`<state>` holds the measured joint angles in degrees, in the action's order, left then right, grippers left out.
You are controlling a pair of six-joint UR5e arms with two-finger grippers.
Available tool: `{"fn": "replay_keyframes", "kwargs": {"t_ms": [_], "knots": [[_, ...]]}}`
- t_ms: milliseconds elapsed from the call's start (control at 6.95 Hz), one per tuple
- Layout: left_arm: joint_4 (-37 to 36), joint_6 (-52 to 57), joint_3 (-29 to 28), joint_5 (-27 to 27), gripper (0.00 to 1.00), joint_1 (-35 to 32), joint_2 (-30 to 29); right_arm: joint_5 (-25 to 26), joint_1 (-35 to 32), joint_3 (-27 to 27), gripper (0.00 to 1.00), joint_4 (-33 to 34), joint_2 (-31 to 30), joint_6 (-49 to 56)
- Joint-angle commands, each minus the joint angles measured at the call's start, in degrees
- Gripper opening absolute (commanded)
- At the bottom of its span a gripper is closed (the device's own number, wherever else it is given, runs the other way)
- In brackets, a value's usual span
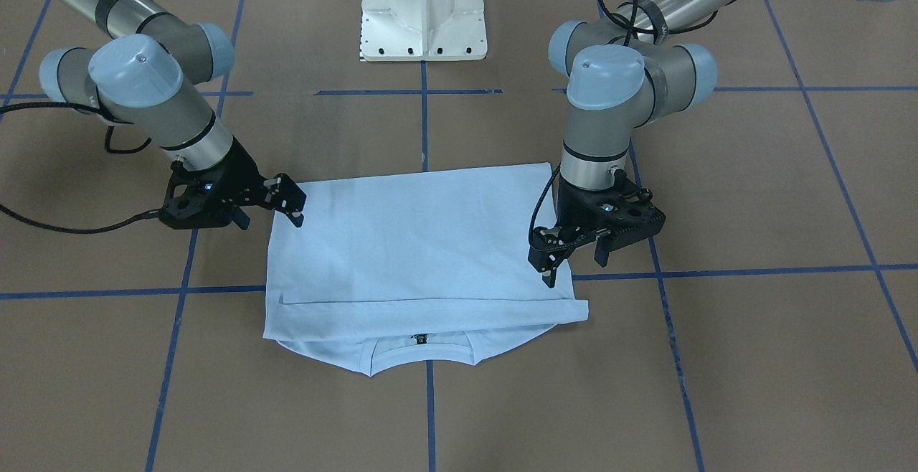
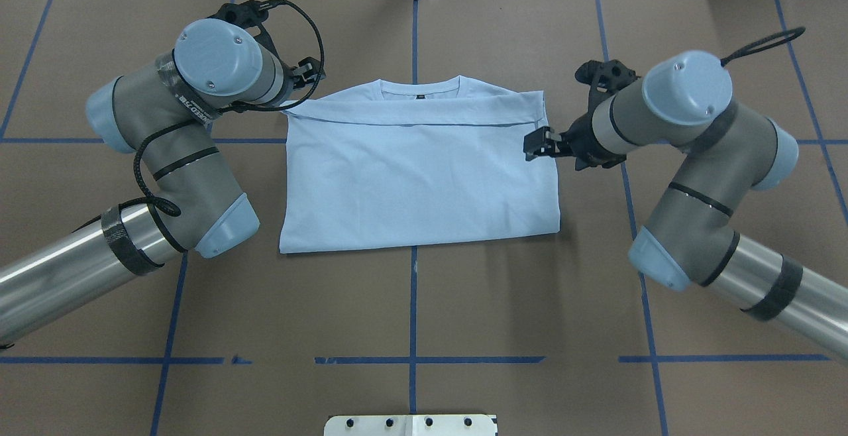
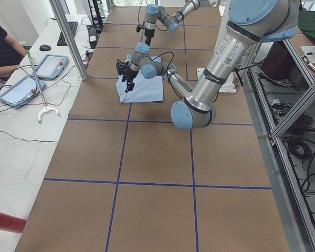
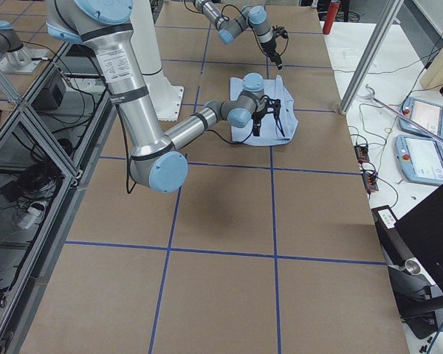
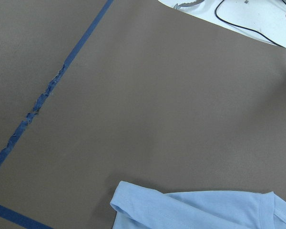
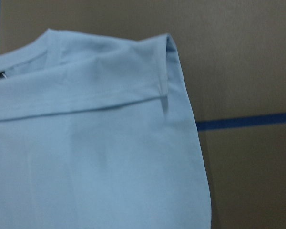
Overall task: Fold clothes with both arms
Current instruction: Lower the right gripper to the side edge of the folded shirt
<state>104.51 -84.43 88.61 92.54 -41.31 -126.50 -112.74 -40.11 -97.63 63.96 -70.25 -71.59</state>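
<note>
The clothes are one pale blue T-shirt [image 1: 423, 242] lying flat on the brown table, folded into a rectangle. Its lower part is doubled up to just short of the round neck, where a black label [image 1: 418, 339] shows. The left gripper [image 1: 574, 265] hangs open at the shirt's side edge close to the folded-over hem, with nothing between its fingers. On the opposite side edge, the right gripper [image 1: 269, 217] is open too and holds nothing. The overhead view shows the shirt [image 2: 417, 177] between both arms. Neither wrist view shows fingers, only shirt corners [image 5: 190, 210] [image 6: 86, 143].
The white pedestal base [image 1: 423, 13] stands at the robot's side of the table. Blue tape lines [image 1: 423, 128] grid the brown surface. A person [image 3: 0, 47] sits at a white side table with tablets [image 3: 50, 65] beyond the far edge.
</note>
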Motion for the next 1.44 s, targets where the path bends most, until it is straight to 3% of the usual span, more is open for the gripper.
{"fn": "replay_keyframes", "kwargs": {"t_ms": [0, 288, 431, 575, 719, 863, 1294], "knots": [[0.0, -0.1, 0.2, 0.0, 1.0, 0.1, 0.1, 3.5, 4.5, -2.0, 0.96, 0.1, -3.8, 0.0], [0.1, -0.2, 0.2, 0.0, 1.0, 0.1, 0.1, 3.1, 5.1, -1.6, 0.75, 0.3, -3.8, 0.0], [0.1, -0.2, 0.2, 0.0, 1.0, 0.1, 0.1, 3.2, 6.1, -1.4, 0.58, 0.4, -3.4, 0.0], [0.1, -0.2, 0.2, 0.0, 1.0, 0.1, 0.1, 2.8, 6.2, -1.4, 0.3, 0.3, -3.5, 0.1], [0.2, -0.1, 0.2, -0.1, 1.0, 0.1, 0.3, 2.9, 6.6, -1.5, 0.25, 0.3, -3.4, 0.1], [0.3, 0.0, 0.2, -0.1, 1.0, 0.1, 0.3, 2.7, 6.6, -1.8, 0.0, 0.3, -3.8, 0.5], [0.3, -0.1, 0.2, 0.0, 1.0, 0.3, -0.1, 2.4, 6.4, -2.2, 0.0, 0.0, -4.8, 1.0]]}}
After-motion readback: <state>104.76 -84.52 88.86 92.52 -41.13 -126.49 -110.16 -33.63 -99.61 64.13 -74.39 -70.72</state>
